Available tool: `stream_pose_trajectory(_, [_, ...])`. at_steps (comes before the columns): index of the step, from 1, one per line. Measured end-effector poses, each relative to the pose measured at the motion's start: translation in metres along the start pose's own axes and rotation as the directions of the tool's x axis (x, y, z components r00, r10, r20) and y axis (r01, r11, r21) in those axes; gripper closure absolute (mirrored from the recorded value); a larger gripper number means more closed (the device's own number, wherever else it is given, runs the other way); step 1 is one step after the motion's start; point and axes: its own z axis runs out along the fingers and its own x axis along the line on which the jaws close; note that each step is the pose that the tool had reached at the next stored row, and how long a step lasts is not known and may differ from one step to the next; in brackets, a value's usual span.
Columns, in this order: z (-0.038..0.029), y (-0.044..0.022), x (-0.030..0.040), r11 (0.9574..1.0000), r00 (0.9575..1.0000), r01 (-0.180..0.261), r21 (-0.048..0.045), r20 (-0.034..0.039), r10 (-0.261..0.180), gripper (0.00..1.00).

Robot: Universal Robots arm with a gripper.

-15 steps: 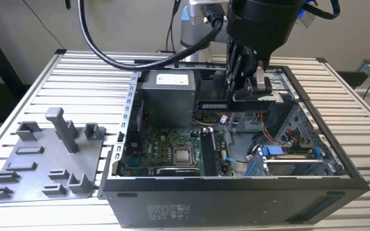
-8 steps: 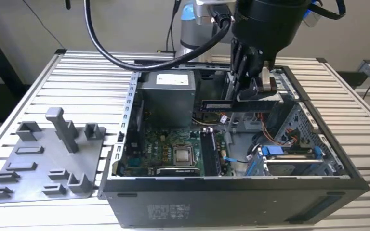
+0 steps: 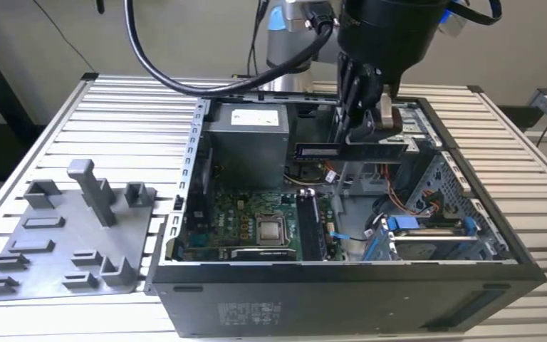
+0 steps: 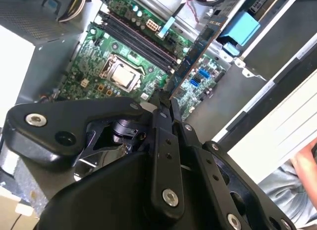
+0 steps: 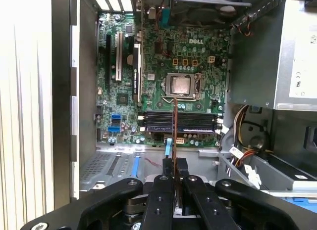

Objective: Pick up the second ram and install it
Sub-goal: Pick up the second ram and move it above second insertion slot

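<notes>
Soft, even daylight fills the scene with no hard shadows. The slatted bench [image 3: 112, 107] glares near-white, and beside the jaws in both wrist views it blows out to blank white. Beyond the jaws the motherboard [image 5: 163, 76] is evenly lit. Behind them the black gripper [image 5: 175, 163] body sinks into murky shadow.

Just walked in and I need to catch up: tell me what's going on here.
The arm's black end effector is shut on a long, thin, dark memory stick, holding it level above the open black computer case. In the first wrist view the stick hangs edge-on over the motherboard's black memory slots, not yet seated.
</notes>
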Motion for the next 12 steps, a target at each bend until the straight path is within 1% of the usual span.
stream_pose_trajectory(3, [0.0004,0.0005,-0.0071,1.0000,1.0000,-0.001,0.0000,-0.0001,0.001,0.86])
stream_pose_trajectory(5, [0.0007,0.0005,-0.0133,1.0000,1.0000,-0.001,0.0000,-0.0001,0.001,0.86])
stream_pose_trajectory(6, [0.0010,0.0005,-0.0193,1.0000,1.0000,-0.001,0.0000,-0.0002,0.001,0.86])
stream_pose_trajectory(12, [0.0019,0.0007,-0.0367,1.0000,1.0000,-0.001,0.0000,-0.0001,0.001,0.86])
